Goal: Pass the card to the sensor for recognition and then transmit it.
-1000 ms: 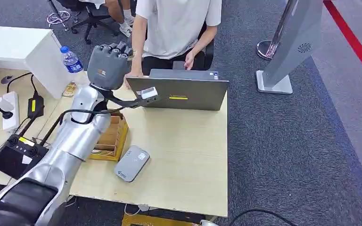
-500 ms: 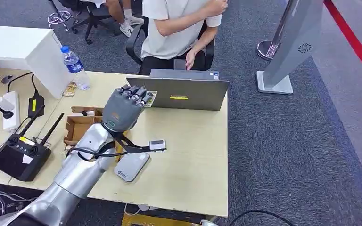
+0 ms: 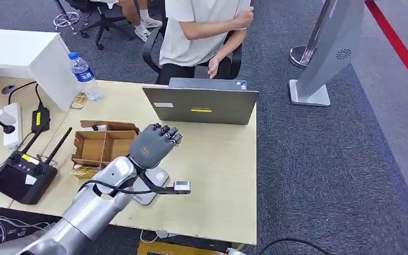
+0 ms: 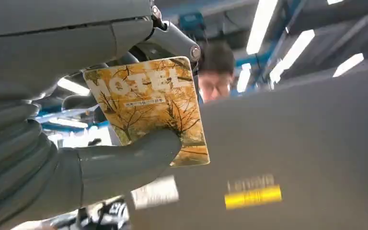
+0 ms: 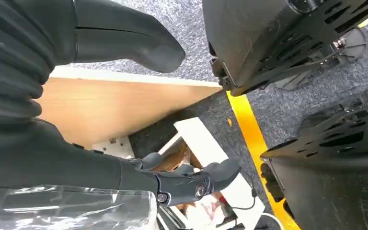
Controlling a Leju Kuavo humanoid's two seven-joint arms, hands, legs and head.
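My left hand (image 3: 154, 144) sits at centre frame above the grey sensor (image 3: 147, 187), thumb and fingers clamped on the orange hotel card (image 4: 149, 109). My right hand (image 5: 124, 124) hangs beside the wooden table (image 3: 223, 175), fingers apart, empty.

Table count.
One card (image 4: 148, 110) (orange, printed "HOTEL"), another card by the water bottle, one grey sensor pad (image 3: 150, 190), one laptop (image 3: 201, 105), one water bottle (image 3: 83, 73), one open cardboard box (image 3: 102, 146) with two compartments showing, one black remote (image 3: 21, 171) with two antennas, one white power strip (image 3: 10, 121), one black adapter (image 3: 39, 118). One person (image 3: 202, 32) seated behind the laptop. One grey floor stand (image 3: 326, 50) off the table (image 3: 223, 180).
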